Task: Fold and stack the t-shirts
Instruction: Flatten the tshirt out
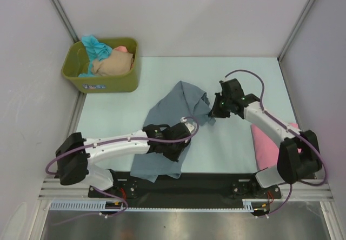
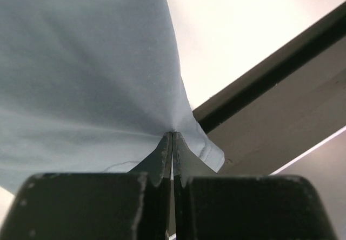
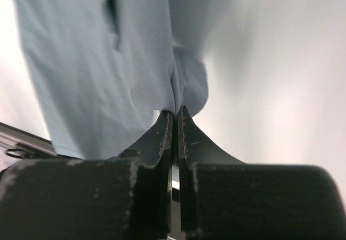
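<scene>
The pale green bench [image 1: 119,115] carries an olive tub [image 1: 108,81] far left, a grey-blue t-shirt [image 1: 173,107] mid-bench — and a pink t-shirt [image 1: 265,145] right.

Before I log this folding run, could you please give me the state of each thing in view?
left gripper, shut on the grey-blue t-shirt.
right gripper, shut on the same t-shirt.
grey-blue t-shirt, unfolded, rumpled, pinched by both grippers.
pink t-shirt, lying flat on the table, right side.
olive-green tub, upright, holding crumpled shirts.
teal t-shirt, crumpled in the tub.
beige t-shirt, crumpled in the tub.
</scene>
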You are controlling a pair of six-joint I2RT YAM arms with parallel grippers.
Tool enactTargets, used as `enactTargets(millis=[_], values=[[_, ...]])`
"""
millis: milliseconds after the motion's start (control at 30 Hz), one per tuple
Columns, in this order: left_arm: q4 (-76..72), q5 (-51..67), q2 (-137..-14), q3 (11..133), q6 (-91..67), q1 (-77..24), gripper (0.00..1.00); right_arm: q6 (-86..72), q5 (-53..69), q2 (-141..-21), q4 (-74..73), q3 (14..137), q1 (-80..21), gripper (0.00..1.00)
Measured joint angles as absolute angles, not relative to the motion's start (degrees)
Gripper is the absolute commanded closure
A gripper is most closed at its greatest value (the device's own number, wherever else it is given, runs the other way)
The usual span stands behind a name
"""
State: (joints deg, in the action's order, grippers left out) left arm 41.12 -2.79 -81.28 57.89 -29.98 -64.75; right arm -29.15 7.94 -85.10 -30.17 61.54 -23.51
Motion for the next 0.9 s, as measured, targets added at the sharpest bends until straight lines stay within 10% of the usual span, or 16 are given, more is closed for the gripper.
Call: enactTargets(millis=[733,900], values=[[55.55,-37.41,-45.87,85.67,-30.28,-70.32,1.0,-32.18,-4.78,-41.08,-60.86,87.26,-19.7,1.0],[57.17,-37.43,-54.54,86.37,-26.89,-52.56,1.0,-32.38,-4.08,-48.84,-55.61,86.08,-19.68,1.0]])
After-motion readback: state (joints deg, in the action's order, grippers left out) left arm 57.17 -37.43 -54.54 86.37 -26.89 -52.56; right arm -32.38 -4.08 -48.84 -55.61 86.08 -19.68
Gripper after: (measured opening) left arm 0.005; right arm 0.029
